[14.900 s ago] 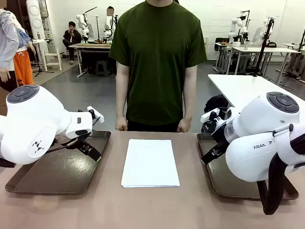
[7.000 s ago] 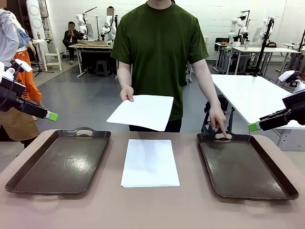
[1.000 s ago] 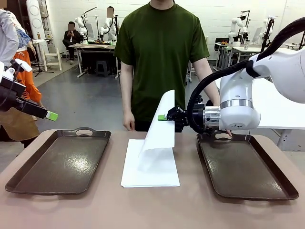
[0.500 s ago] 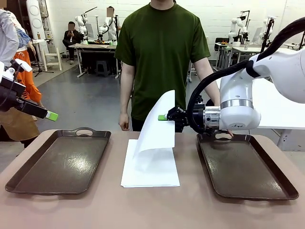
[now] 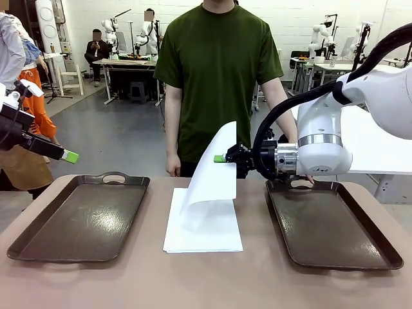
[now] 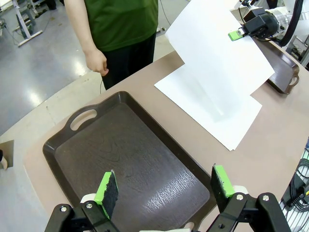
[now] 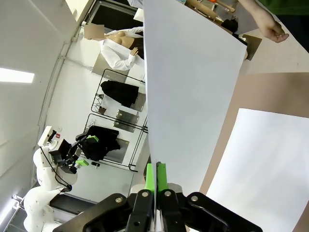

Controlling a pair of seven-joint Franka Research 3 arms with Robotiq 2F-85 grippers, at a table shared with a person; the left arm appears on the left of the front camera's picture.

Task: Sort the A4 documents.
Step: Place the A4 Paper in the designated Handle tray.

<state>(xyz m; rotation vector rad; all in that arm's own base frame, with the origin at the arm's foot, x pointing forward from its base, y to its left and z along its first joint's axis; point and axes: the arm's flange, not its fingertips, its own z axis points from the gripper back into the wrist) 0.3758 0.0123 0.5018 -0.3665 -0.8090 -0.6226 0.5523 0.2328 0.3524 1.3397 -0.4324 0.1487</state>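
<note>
Above the table's middle, the right gripper (image 5: pixel 221 158) is clamped on an edge of one A4 sheet (image 5: pixel 215 168), which hangs curved over the stack of A4 documents (image 5: pixel 203 233). That stack lies flat between the left tray (image 5: pixel 77 222) and the right tray (image 5: pixel 328 225). The left gripper (image 6: pixel 166 186) hangs raised beside the left tray, jaws spread, empty.

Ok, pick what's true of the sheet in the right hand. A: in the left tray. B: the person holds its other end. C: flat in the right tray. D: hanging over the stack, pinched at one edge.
D: the right hand is shut on an edge of the sheet, which droops over the stack.
</note>
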